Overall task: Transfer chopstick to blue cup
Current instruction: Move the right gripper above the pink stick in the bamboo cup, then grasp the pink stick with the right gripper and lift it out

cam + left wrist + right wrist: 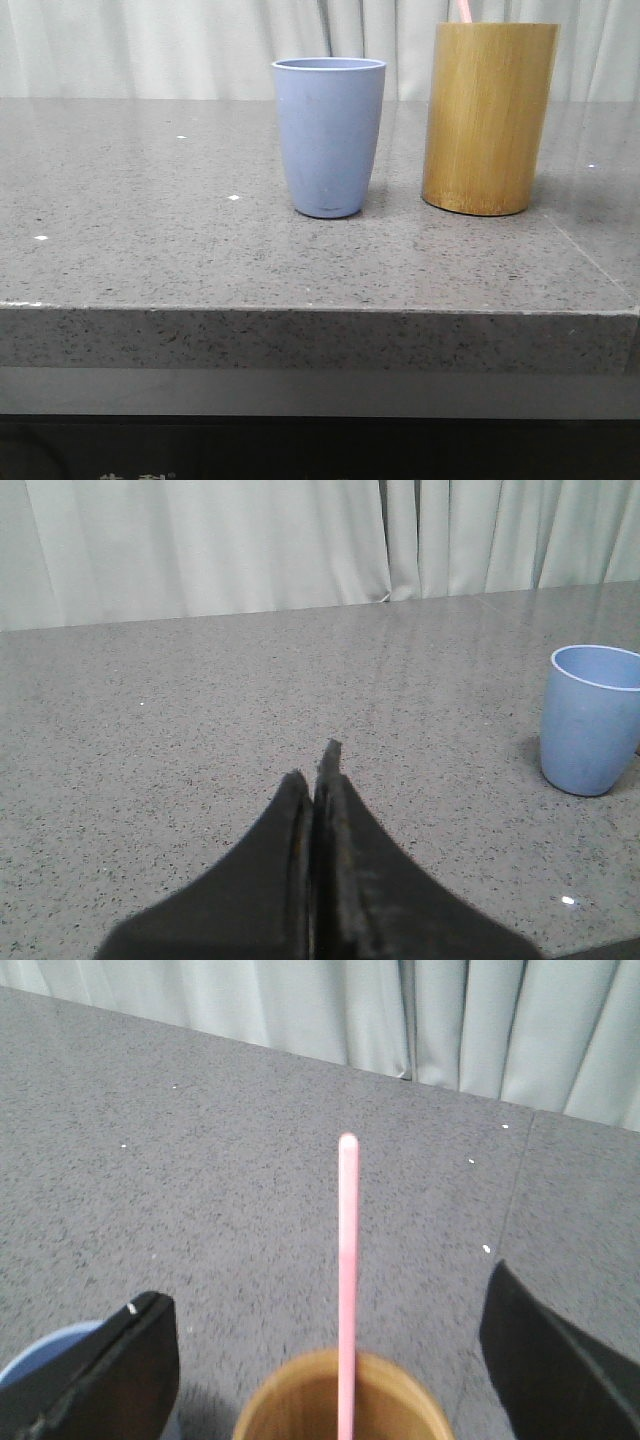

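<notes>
The blue cup (329,135) stands upright on the grey stone table (150,230). Right of it stands a taller tan bamboo cylinder (489,118). A pale pink chopstick (464,11) pokes out of the cylinder's top. In the right wrist view the chopstick (347,1280) rises from the bamboo cylinder (300,1405), midway between my open right gripper (330,1330) fingers, which stand wide apart on both sides and do not touch it. The blue cup's rim (45,1358) shows beside one finger. My left gripper (312,770) is shut and empty, with the blue cup (592,720) off to its side. Neither gripper shows in the front view.
Pale curtains (200,45) hang behind the table. The table's front edge (300,310) runs across the front view. A seam in the stone (590,260) runs near the right side.
</notes>
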### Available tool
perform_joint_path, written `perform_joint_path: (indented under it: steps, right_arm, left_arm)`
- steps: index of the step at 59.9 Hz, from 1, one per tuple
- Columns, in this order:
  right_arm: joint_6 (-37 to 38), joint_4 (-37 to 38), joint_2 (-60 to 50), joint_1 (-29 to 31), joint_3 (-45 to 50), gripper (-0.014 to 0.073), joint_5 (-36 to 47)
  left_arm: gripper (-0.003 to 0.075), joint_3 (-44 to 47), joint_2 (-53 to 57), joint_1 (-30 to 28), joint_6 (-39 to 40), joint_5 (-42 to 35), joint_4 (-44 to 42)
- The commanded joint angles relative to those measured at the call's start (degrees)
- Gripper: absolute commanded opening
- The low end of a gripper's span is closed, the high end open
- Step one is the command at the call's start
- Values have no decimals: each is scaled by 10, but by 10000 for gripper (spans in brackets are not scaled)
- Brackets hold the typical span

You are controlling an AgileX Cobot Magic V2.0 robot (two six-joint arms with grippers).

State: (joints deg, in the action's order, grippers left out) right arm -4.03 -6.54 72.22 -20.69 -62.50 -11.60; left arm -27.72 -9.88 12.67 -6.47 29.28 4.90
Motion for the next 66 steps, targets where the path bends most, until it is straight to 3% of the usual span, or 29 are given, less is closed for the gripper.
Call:
perform_joint_path:
  steps: [1,15,23,31,41,66]
  right_arm:
    - [-7,6,36,-2,-59,622,51]
    - [-7,6,120,-2,-128,582,49]
    - [-7,6,130,-2,-134,407,52]
    - [-7,6,130,-2,-134,157,56]
    - [-7,6,130,-2,-134,-11,63]
    - [-7,21,68,-2,-134,-40,95]
  left_arm:
    - [-19,-13,-6,0,5,-49,7]
    - [-19,-13,-6,0,5,-49,7]
    - [-19,-13,-6,0,5,-49,7]
    - [-19,-13,-6,0,5,-49,7]
    - [-19,-13,-6,0,5,-49,7]
    - [-19,-13,-6,0,5,-49,7]
